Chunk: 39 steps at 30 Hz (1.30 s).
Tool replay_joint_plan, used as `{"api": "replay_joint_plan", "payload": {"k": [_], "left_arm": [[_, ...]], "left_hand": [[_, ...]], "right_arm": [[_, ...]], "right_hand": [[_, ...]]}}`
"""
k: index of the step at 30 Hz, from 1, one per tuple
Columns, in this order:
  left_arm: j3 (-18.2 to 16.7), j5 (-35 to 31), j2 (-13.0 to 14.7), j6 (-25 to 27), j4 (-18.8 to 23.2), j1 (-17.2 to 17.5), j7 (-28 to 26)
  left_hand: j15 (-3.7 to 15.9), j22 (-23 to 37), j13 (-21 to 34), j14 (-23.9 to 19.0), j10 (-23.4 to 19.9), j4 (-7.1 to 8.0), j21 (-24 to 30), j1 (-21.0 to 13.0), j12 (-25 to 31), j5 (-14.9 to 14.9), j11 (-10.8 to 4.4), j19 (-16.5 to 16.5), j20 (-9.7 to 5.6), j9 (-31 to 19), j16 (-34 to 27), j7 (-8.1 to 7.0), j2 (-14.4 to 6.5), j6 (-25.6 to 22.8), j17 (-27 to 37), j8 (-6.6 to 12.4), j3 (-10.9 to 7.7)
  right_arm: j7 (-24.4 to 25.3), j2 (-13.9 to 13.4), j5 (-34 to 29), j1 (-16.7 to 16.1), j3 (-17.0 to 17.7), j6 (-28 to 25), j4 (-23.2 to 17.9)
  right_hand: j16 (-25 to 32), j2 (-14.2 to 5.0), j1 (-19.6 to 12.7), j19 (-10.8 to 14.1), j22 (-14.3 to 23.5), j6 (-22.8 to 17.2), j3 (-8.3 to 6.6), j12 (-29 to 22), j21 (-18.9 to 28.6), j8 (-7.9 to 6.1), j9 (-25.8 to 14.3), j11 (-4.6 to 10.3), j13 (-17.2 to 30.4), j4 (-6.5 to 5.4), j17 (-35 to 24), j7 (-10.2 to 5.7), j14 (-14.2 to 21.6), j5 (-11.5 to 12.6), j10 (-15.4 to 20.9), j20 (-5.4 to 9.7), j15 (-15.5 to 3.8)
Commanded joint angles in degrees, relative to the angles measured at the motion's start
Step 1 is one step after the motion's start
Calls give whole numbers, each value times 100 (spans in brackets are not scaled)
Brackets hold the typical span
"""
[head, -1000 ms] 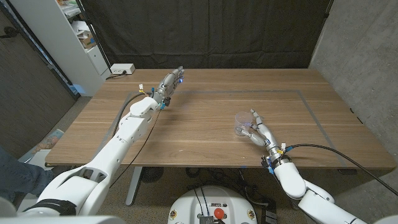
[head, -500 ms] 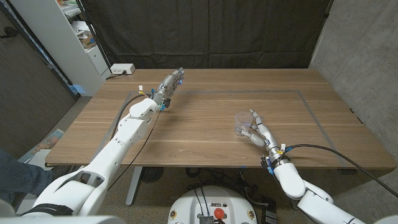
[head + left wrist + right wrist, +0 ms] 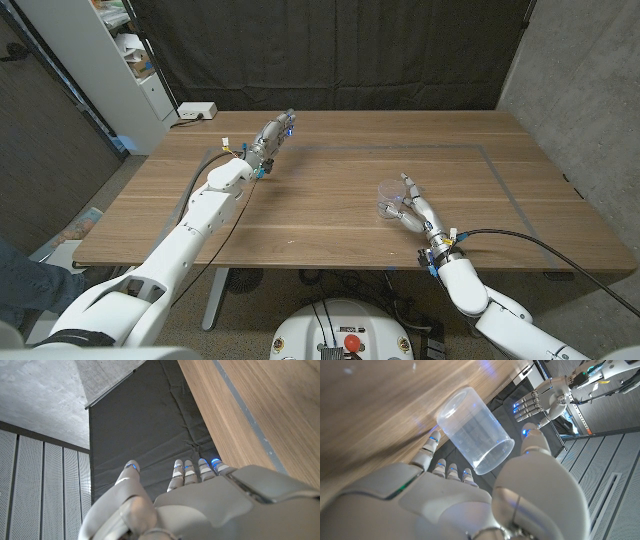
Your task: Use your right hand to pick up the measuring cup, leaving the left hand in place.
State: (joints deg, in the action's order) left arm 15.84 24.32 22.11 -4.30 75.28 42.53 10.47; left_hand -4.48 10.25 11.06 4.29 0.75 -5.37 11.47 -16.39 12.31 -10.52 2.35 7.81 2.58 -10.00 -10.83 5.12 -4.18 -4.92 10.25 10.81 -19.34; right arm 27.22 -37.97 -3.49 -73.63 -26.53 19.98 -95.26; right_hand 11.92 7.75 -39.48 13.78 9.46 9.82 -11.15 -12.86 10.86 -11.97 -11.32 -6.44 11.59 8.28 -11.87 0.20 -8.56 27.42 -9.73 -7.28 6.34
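Comparing with a second earlier, little had changed: the right hand stayed at the measuring cup, fingers and thumb open on either side of it. The clear, colourless cup stood right of centre on the tabletop. The left hand remained far left, fingers straight, holding nothing.

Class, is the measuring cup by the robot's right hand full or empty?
Empty: the clear measuring cup shows nothing inside, with the right hand open around it.
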Motion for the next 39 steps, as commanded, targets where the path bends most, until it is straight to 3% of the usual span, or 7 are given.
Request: {"api": "replay_joint_plan", "payload": {"k": [1,13,22,28,31,33,39], "left_arm": [[-15,29,-23,-63,-143,-44,41],[-28,25,-72,-93,-234,-57,24],[-32,5,-73,-68,-227,-56,-7],[-30,3,-81,-72,-246,-70,5],[-27,7,-90,-80,-272,-85,23],[-23,0,-93,-90,-285,-96,32],[-25,3,-97,-98,-310,-115,58]], "left_hand": [[8,11,9,20,-16,-35,-17,18,-18,-6,26,43,2,-24,10,-27,-47,-48,14,2,-26],[6,11,9,12,-23,-39,-17,21,-16,-6,32,47,14,-24,7,-41,-49,-48,14,-1,-25],[12,11,9,15,-22,-42,-18,23,-17,-6,26,55,24,-25,8,-42,-51,-55,14,0,-24],[7,11,9,19,-17,-44,-16,24,-19,-6,29,53,29,-25,9,-44,-53,-59,14,0,-24],[8,11,9,14,-23,-45,-16,24,-17,-6,21,54,32,-25,7,-47,-54,-58,14,-1,-25],[13,11,9,15,-26,-46,-17,24,-16,-6,28,57,30,-25,7,-49,-54,-60,14,-1,-24],[5,12,9,21,-31,-48,-17,27,-15,-6,7,60,34,-25,10,-55,-55,-63,14,-1,-23]], "right_arm": [[-46,52,-22,120,-73,-97,34],[1,101,-53,203,-108,-145,68],[80,151,-91,235,-137,-225,91],[252,228,-154,229,-137,-289,107],[338,257,-197,223,-139,-293,115],[428,302,-221,210,-137,-298,121],[568,345,-298,192,-141,-311,122]], "right_hand": [[33,18,-60,55,14,665,28,-34,42,-18,-34,13,26,-19,-16,-27,46,22,-325,-4,-13],[60,-2,-116,188,14,556,57,-71,65,-43,-33,5,30,-26,-19,-44,140,54,-222,-59,-26],[120,-47,-270,446,21,74,91,-189,92,-181,-46,83,50,-22,-32,-139,371,152,90,-218,-88],[159,-99,-441,593,24,-457,104,-373,75,-323,-68,136,88,-15,-46,-244,570,243,535,-229,-118],[173,-132,-524,633,26,-630,106,-490,59,-349,-69,223,121,-17,-55,-328,649,282,811,-254,-164],[183,-154,-571,644,28,-768,116,-613,41,-366,-70,365,160,-30,-66,-407,711,311,1085,-270,-187],[259,-234,-669,730,32,-1058,111,-820,44,-408,-71,471,242,-52,-87,-497,980,348,1500,-332,-289]]}}
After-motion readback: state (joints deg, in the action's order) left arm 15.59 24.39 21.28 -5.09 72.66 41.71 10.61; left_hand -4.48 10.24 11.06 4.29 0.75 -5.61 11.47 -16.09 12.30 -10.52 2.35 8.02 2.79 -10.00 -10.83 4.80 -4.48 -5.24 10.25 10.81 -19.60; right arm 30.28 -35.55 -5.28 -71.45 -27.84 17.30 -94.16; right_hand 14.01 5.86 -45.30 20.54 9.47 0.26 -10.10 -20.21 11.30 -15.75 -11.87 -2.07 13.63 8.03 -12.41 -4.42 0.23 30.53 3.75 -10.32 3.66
